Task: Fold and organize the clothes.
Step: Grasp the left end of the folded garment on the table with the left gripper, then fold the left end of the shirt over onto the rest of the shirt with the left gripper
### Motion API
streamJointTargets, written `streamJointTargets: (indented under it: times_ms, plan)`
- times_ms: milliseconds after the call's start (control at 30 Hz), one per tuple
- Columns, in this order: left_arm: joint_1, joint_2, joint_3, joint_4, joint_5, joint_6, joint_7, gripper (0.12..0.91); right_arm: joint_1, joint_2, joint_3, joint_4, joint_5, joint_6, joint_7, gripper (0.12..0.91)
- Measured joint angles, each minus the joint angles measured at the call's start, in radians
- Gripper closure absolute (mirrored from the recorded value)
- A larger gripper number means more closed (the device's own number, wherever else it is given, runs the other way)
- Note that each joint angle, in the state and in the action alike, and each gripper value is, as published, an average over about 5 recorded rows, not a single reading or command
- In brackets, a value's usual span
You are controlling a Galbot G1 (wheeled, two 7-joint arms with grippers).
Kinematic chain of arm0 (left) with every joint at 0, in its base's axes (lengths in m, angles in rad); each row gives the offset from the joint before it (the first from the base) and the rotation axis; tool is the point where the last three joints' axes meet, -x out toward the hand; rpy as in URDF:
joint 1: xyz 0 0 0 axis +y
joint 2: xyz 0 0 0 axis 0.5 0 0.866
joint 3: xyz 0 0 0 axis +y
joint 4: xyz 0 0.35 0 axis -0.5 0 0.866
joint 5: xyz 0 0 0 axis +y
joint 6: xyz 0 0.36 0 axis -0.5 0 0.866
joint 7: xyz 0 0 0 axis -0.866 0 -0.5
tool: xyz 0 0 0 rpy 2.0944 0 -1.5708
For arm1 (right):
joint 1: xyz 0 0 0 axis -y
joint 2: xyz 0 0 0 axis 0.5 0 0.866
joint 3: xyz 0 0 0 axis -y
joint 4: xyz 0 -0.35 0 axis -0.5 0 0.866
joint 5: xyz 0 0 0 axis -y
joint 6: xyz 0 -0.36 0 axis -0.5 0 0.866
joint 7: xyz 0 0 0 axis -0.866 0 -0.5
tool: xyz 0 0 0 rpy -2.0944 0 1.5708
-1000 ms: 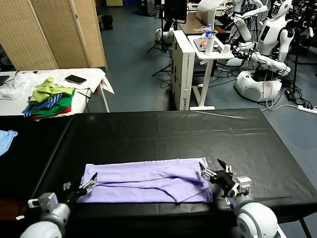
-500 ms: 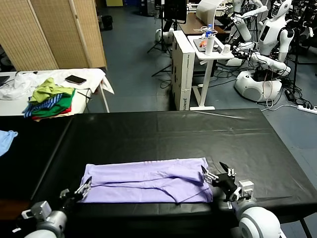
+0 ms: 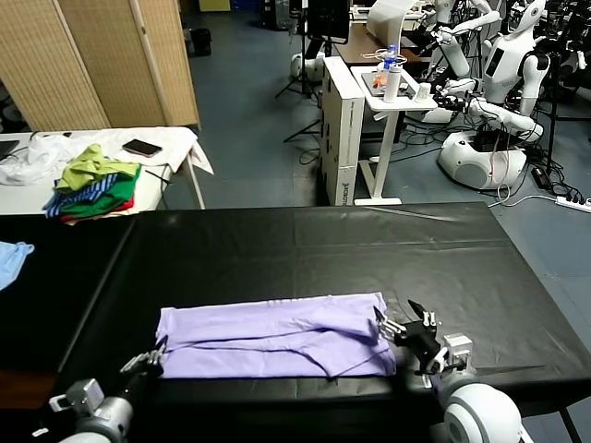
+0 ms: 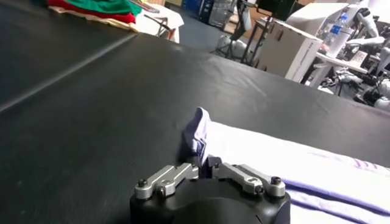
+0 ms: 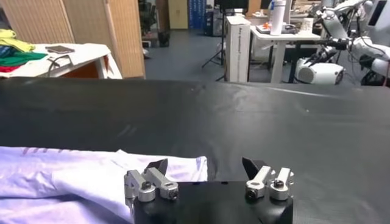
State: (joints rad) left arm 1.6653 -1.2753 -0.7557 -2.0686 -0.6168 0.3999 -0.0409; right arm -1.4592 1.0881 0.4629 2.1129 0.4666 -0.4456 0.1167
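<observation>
Since before, left claw [image 4: 205, 163] has pinched one T-shirt [image 3: 277, 336]; right claw [image 3: 399, 325] spread.

Robotics lab, shown by surroundings. White humanoid robots [image 3: 503, 69] parked at back right, on wheeled bases, cables [image 3: 554, 189] trailed over grey-blue floor. White stand [image 3: 392, 106] loaded with bottles. Black-covered worktable [image 3: 305, 249] set in foreground. Side table [image 3: 111, 152] at left piled with garments [image 3: 92, 185] and phone [image 3: 140, 147]. Woven folding screen [image 3: 102, 60] placed behind it. Tripod and monitor [image 3: 325, 18] seen further back.
</observation>
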Motion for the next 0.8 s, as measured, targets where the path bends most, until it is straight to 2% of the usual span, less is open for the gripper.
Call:
streamJointTargets:
  times_ms: [333,600,700,800]
  plan:
    - [0.023,0.083,-0.032,-0.024,0.335,-0.064,0.018,0.838,-0.017,0.004,0.01,0.02,-0.009,0.008,0.001,0.118]
    - [0.047,0.192,-0.135,0.012,0.417,-0.1,0.023,0.838,-0.029,0.017,0.006,0.028,-0.021,0.01,0.001,0.118]
    - [0.055,0.204,-0.154,0.01,0.475,-0.126,0.022,0.838,-0.038,0.022,0.003,0.032,-0.028,0.013,0.001,0.118]
    - [0.062,0.199,-0.152,-0.007,0.497,-0.128,0.019,0.838,-0.048,0.025,0.004,0.038,-0.034,0.018,0.001,0.118]
